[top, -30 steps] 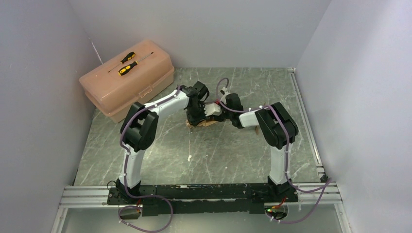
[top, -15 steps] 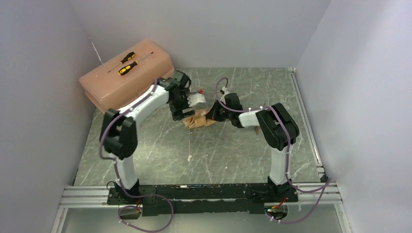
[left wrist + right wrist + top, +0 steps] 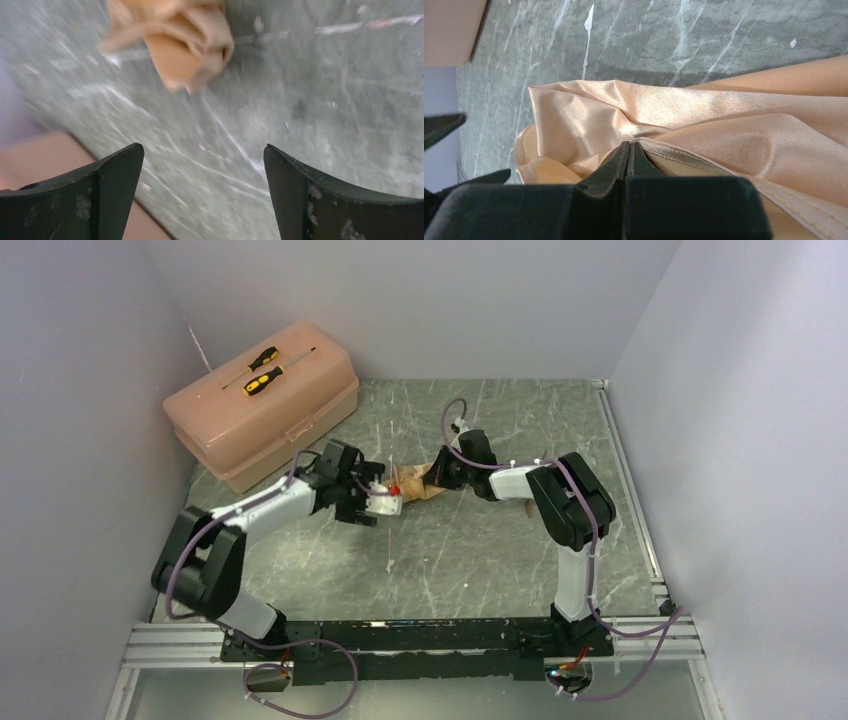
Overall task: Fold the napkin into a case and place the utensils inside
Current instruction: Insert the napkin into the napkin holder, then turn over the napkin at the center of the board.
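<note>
The left gripper (image 3: 202, 148) hangs with jaws wide apart, nothing between them, just short of the bunched napkin (image 3: 418, 486) at mid-table, the pink toolbox (image 3: 262, 412) near its outer side. The right gripper (image 3: 626, 146) has its jaws pressed together, tips sunk in a fold at the cloth's right edge — pinching or not, I cannot tell — with broad grey table (image 3: 470, 560) toward the near rail (image 3: 170, 645).

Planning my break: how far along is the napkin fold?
Done: nothing finished; the napkin lies bunched, no neat folds. In hand: the right tool is shut on it; the left tool is open, clear of it. Left: the whole fold, then the utensils, which I cannot make out.
</note>
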`<state>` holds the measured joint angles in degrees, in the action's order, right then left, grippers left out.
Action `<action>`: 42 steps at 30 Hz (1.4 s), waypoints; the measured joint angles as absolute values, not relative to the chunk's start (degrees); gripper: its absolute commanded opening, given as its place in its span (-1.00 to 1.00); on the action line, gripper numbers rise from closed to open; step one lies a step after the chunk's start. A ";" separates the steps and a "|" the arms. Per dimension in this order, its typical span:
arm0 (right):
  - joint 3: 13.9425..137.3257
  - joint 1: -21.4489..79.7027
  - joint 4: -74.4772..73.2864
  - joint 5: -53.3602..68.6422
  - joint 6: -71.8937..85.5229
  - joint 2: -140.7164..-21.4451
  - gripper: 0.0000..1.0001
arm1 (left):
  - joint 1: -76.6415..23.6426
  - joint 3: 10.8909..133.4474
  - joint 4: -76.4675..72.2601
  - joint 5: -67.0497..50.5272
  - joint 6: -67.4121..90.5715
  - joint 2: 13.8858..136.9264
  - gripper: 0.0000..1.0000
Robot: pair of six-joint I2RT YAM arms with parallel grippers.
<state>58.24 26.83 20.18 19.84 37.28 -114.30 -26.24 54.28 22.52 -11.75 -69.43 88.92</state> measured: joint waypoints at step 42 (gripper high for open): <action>56.51 26.22 20.78 19.49 37.71 -113.03 -1.00 | -32.32 59.66 6.48 -20.16 -108.64 105.84 -0.07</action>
